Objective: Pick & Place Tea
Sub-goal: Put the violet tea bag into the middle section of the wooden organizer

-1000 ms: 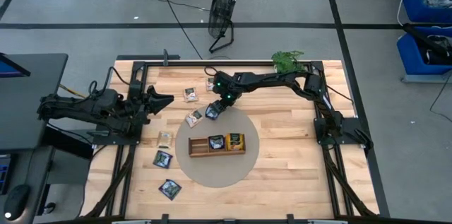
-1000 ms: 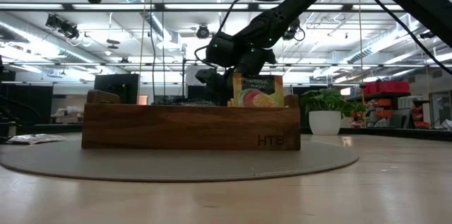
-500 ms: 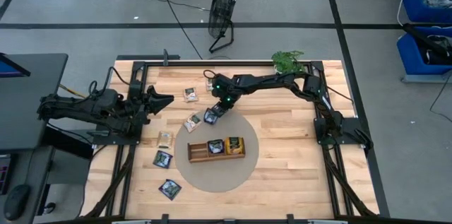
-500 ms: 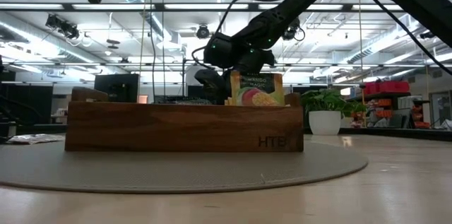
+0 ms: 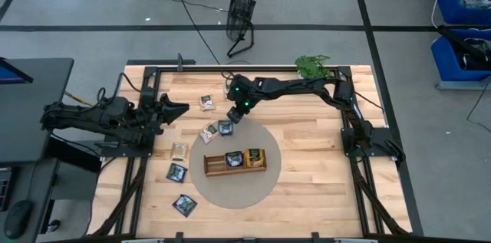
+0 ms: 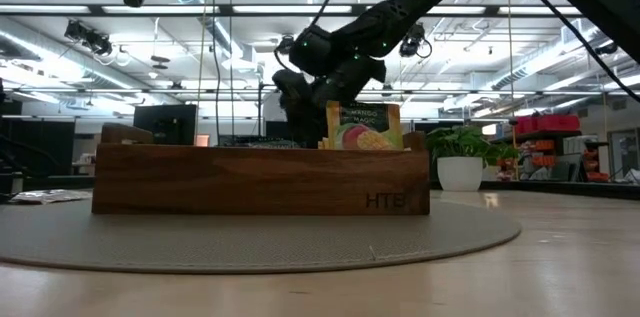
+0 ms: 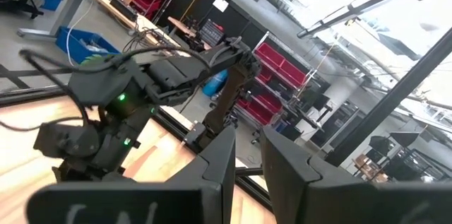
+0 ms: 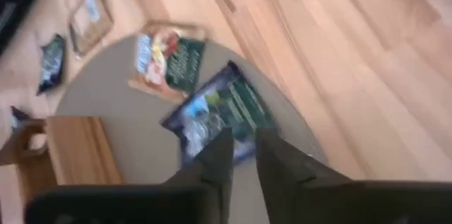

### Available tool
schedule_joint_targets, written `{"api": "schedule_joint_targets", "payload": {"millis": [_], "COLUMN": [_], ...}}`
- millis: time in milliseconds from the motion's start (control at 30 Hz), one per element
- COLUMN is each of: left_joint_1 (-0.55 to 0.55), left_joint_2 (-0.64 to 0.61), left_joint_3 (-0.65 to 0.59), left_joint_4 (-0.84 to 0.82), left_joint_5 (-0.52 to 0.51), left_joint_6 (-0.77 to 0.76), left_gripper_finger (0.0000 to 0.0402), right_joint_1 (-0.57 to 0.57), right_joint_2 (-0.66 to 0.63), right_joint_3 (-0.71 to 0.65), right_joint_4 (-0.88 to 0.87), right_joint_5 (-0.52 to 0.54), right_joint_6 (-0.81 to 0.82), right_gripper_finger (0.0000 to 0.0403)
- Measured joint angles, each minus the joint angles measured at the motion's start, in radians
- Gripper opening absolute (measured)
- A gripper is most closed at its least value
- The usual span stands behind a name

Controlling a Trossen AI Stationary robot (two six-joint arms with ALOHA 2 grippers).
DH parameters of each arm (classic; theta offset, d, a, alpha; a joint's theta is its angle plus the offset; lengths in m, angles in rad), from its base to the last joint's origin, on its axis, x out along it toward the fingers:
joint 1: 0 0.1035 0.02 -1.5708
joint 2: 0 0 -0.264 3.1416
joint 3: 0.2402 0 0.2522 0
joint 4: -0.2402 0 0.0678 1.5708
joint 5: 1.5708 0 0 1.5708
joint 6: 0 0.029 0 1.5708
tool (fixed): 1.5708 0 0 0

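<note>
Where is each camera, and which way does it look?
High view: above the table, looking straight down; both arms show, right hand above the dark sachet.
Low view: at tabletop height, facing the wooden tray; the right arm comes in overhead.
Left wrist view: on the waiting left arm, looking across at the right arm.
Right wrist view: looking down past its fingers.
High and right wrist views share that sachet.

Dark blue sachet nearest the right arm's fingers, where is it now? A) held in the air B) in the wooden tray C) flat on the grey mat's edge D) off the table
C: the dark blue sachet lies flat on the grey mat, with the right gripper just above it, fingers nearly together and empty.
</note>
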Motion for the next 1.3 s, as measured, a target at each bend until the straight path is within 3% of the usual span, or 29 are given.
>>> {"api": "schedule_joint_targets", "payload": {"millis": [333, 600, 833, 1000, 1133, 1300], "left_joint_1": [0.000, 0.000, 0.000, 0.000, 0.000, 0.000], "left_joint_2": [0.000, 0.000, 0.000, 0.000, 0.000, 0.000], "left_joint_3": [0.000, 0.000, 0.000, 0.000, 0.000, 0.000], "left_joint_4": [-0.004, -0.004, -0.004, -0.005, -0.005, -0.005], "left_joint_5": [0.000, 0.000, 0.000, 0.000, 0.000, 0.000], "left_joint_6": [-0.004, -0.005, -0.005, -0.030, -0.030, -0.030], "left_gripper_finger": [0.0071, 0.0071, 0.0071, 0.0071, 0.0071, 0.0071], "right_joint_1": [0.006, 0.041, 0.076, 0.114, 0.122, 0.116], "right_joint_2": [-0.002, 0.000, 0.014, 0.020, 0.030, 0.050], "right_joint_3": [0.000, 0.000, 0.002, 0.002, 0.002, 0.001], "right_joint_4": [0.076, 0.062, 0.032, -0.017, -0.007, -0.020], "right_joint_5": [-0.058, 0.075, 0.137, 0.237, 0.328, 0.345], "right_joint_6": [-0.134, -0.087, -0.188, -0.316, -0.340, -0.346], "right_gripper_finger": [0.0176, 0.0247, 0.0259, 0.0253, 0.0255, 0.0256]}}
